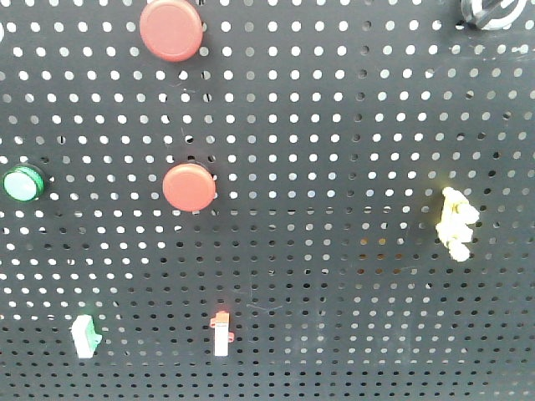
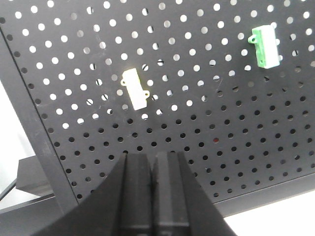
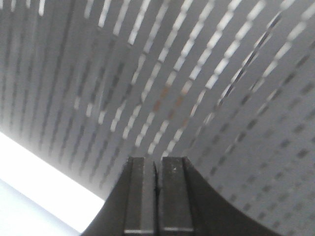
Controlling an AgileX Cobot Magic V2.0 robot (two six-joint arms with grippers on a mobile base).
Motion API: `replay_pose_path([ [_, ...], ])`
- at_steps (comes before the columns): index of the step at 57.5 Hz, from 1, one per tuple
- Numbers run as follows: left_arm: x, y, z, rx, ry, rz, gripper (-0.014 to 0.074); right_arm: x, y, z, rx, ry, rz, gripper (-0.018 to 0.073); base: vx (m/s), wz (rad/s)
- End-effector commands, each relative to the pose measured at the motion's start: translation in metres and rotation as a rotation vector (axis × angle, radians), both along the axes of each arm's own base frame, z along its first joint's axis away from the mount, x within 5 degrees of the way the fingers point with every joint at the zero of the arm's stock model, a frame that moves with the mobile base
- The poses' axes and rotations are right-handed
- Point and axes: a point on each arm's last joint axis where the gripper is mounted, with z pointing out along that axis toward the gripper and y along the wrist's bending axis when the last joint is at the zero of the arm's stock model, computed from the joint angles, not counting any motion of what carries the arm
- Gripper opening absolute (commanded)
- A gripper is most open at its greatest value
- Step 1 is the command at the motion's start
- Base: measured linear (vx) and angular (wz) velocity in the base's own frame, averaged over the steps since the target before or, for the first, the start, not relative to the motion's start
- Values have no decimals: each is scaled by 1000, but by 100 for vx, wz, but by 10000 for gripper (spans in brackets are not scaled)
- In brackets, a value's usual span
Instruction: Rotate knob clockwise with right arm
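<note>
The knob [image 1: 489,12], a round switch with a silver-white ring and a black bar, shows cut off at the top right corner of the front view, mounted on the black pegboard [image 1: 334,167]. Neither arm appears in the front view. In the left wrist view my left gripper [image 2: 152,156] is shut with nothing between its fingers, facing the lower pegboard. In the right wrist view my right gripper [image 3: 157,160] is shut and empty, pointing at the blurred pegboard [image 3: 172,73]; the knob is out of that view.
Two red round buttons [image 1: 171,27] [image 1: 189,186] and a green round button [image 1: 22,183] sit on the board. A yellow part [image 1: 456,221] is at right, small white switches [image 1: 85,337] [image 1: 221,334] below. The left wrist view shows a pale switch [image 2: 136,88] and a green-white one [image 2: 266,45].
</note>
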Motion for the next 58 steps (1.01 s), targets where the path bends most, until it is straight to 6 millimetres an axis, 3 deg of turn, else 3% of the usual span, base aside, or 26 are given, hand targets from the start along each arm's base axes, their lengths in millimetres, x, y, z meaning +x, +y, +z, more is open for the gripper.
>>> replay_pose_path([
  [1, -1, -1, -3, -14, -59, -13, -6, 1, 4, 8, 47, -51, 36, -7, 0, 0],
  [9, -1, -1, -3, -14, -59, -13, -6, 0, 9, -7, 214, 58, 41, -7, 0, 0],
  [16, -1, -1, -3, -14, -59, -13, -6, -6, 18, -35, 331, 115, 124, -7, 0, 0],
  [25, -1, -1, -3, -14, -59, -13, -6, -16, 21, -73, 445, 23, 231, -7, 0, 0],
  [38, -1, -1, -3, -14, -59, -13, -6, -21, -4, -102, 531, -148, -32, -7, 0, 0],
  [46, -1, -1, -3, -14, -59, -13, -6, -29, -13, -106, 484, -204, -124, -7, 0, 0],
  [58, -1, -1, -3, -14, -59, -13, -6, -28, -13, -106, 462, -206, -124, -7, 0, 0],
])
